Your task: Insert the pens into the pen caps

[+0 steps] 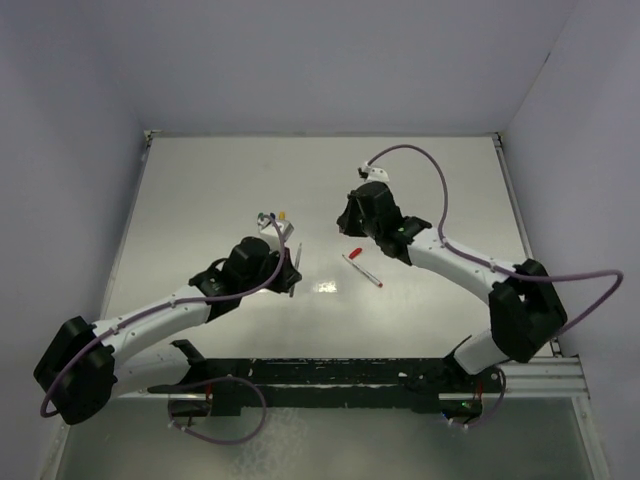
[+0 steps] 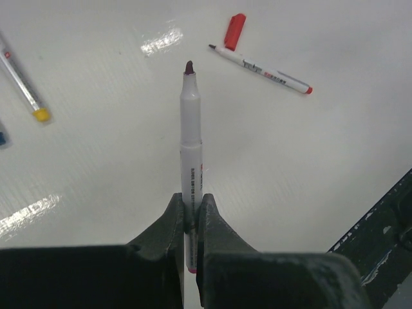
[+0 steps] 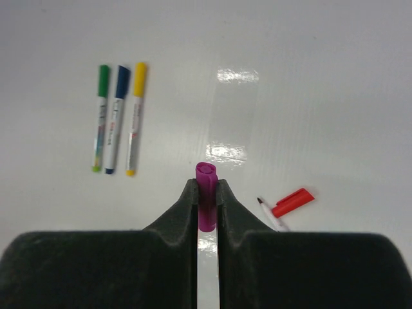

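My left gripper [image 2: 191,212] is shut on a whitish pen [image 2: 191,129] with a dark purple tip, held uncapped above the table; in the top view the gripper [image 1: 292,272] sits left of centre. My right gripper [image 3: 206,188] is shut on the purple cap [image 3: 206,172], its open end facing away; in the top view this gripper [image 1: 352,222] is at centre right. A red pen [image 2: 264,69] [image 1: 365,272] lies uncapped with its red cap [image 2: 235,31] beside its tip, between the two grippers. Green [image 3: 100,119], blue [image 3: 116,119] and yellow [image 3: 134,119] pens lie capped, side by side.
The white table [image 1: 200,200] is walled on three sides. A black rail [image 1: 350,375] with the arm bases runs along the near edge. The three capped pens lie just beyond my left wrist, mostly hidden in the top view.
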`<state>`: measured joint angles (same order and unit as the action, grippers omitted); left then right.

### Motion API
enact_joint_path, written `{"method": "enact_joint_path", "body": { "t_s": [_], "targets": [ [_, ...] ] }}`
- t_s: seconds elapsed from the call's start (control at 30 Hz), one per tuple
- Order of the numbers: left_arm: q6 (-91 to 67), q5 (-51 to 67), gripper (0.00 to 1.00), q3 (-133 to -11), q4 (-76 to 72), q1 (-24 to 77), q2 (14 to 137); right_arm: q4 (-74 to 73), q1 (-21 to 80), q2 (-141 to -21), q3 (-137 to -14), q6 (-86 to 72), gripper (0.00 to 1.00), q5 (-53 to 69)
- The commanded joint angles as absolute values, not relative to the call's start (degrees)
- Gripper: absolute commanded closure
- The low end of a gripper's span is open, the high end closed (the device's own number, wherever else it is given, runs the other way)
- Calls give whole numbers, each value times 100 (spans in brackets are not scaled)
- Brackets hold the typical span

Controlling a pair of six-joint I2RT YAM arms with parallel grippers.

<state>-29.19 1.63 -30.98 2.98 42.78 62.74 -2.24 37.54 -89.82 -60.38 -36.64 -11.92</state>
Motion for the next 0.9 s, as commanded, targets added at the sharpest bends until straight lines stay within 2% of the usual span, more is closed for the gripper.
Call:
{"method": "enact_joint_path", "body": {
  "t_s": [0.0, 0.37, 0.57, 0.87],
  "targets": [
    [-2821, 573, 100, -3442, -576, 4278, 6337, 757, 3738, -8133, -5536, -3360, 100, -749],
    [-3408, 1427, 100, -3508, -1821, 4274, 6358, 3042, 3748, -6535, -4239, -3436, 100, 224],
    [-3720, 1649, 100, -3490, -2156, 4288, 6387, 3995, 3752, -6497, -3920, -3729, 100, 510],
    [-3902, 1851, 100, -3471, -2423, 4289, 6405, 4501, 3770, -6643, -3867, -3874, 100, 677]
  ]
}}
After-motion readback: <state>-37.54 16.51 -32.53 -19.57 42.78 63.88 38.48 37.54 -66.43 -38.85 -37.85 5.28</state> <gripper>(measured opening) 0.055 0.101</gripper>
